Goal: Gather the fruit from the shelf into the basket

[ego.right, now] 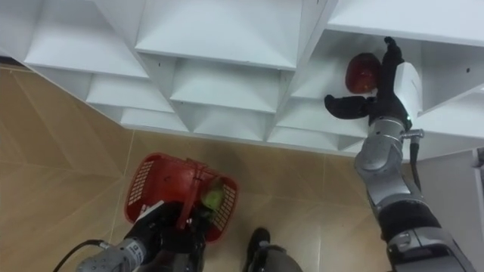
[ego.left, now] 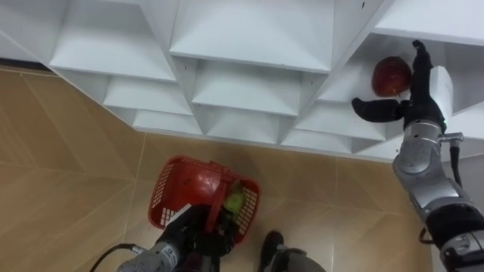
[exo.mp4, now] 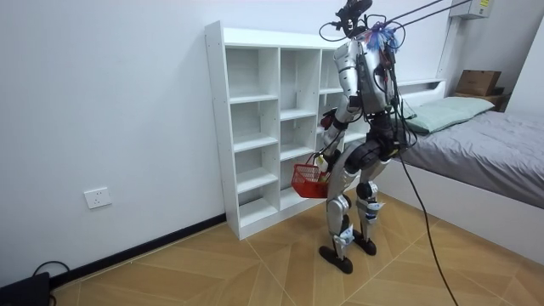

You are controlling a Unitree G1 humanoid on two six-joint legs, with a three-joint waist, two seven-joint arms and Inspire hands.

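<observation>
A red apple (ego.left: pixel 391 75) lies in a white closet (ego.left: pixel 249 68) compartment at the upper right. My right hand (ego.left: pixel 414 94) is open just to its right, fingers straight up beside it and thumb stretched out under it; whether it touches the apple I cannot tell. Low at the left, my left hand (ego.left: pixel 195 229) is shut on the handle of a red plastic basket (ego.left: pixel 168 195), which hangs above the wooden floor. A green fruit (ego.left: pixel 235 201) lies inside the basket. In the room view I stand close before the closet (exo.mp4: pixel 255 127) with the basket (exo.mp4: pixel 308 180) at knee height.
The closet's other compartments (ego.left: pixel 242 34) in view hold nothing. A bed (exo.mp4: pixel 484 144) stands at the room view's right, close behind me. Wooden floor (ego.left: pixel 68 166) spreads to the left of the basket.
</observation>
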